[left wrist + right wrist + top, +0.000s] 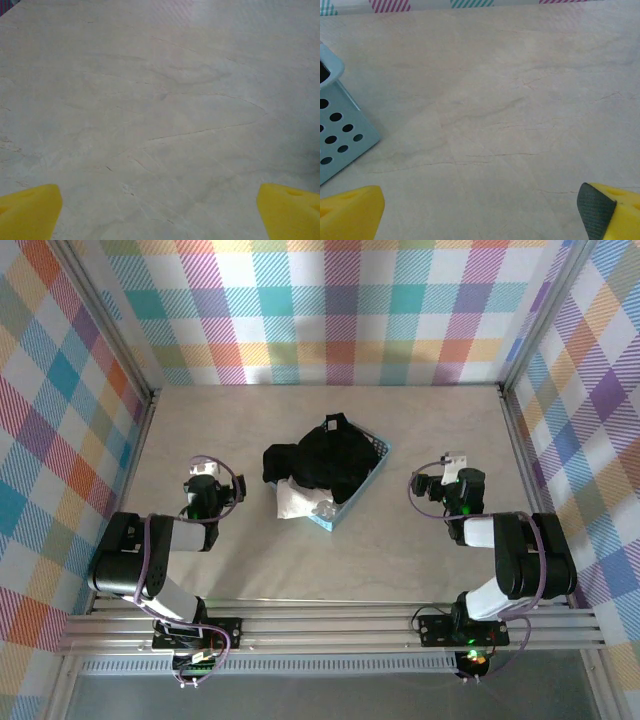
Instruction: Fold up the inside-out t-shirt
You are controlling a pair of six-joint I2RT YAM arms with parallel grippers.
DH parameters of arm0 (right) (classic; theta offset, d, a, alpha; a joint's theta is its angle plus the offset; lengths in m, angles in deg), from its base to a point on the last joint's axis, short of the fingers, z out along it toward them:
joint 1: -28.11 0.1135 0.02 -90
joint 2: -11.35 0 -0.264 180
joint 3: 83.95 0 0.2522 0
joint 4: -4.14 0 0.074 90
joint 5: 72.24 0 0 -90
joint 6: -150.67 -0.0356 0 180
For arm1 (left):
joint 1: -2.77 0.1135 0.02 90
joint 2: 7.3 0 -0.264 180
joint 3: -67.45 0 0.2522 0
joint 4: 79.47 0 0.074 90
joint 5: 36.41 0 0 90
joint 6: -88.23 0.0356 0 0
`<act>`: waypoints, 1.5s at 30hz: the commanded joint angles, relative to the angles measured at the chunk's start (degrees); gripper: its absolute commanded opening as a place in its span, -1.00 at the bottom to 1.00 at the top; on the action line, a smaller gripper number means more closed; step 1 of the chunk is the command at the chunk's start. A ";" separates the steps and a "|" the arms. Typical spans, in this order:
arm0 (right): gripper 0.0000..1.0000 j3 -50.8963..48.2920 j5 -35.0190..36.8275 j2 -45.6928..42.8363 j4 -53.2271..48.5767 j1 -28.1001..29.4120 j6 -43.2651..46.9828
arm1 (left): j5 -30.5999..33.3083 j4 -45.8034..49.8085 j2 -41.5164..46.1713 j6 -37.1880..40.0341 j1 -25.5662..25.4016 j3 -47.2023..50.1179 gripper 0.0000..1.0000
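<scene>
The t-shirt (325,462) lay as a crumpled black heap in the middle of the table (430,420), mostly piled in a light-blue basket (374,475), with one dark lobe spilling over the basket's left side. A smaller white cloth (298,502) sat at the basket's near-left corner, touching the black fabric. The shirt looked soft, limp and light, so it would probably sag and drag rather than keep any shape. Bunched as it was, no hem, collar or sleeve could be told apart. The spilled lobe or the top of the heap seemed the easiest place to pinch and lift it clear without snagging the white cloth or tipping the basket. The left claw (160,212) was spread wide over bare table, well to the left of the heap, holding nothing. The right claw (480,212) was likewise spread and empty, with the perforated basket wall at the left of its view. The table was pale, smooth and faintly veined, with open room on both sides for spreading. Bright plaid walls (330,300) enclosed it on three sides.
</scene>
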 commanded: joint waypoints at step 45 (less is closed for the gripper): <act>0.99 33.64 -7.51 -9.83 -54.95 28.86 -11.77 | -14.52 50.11 16.76 -24.59 -8.49 -26.70 0.98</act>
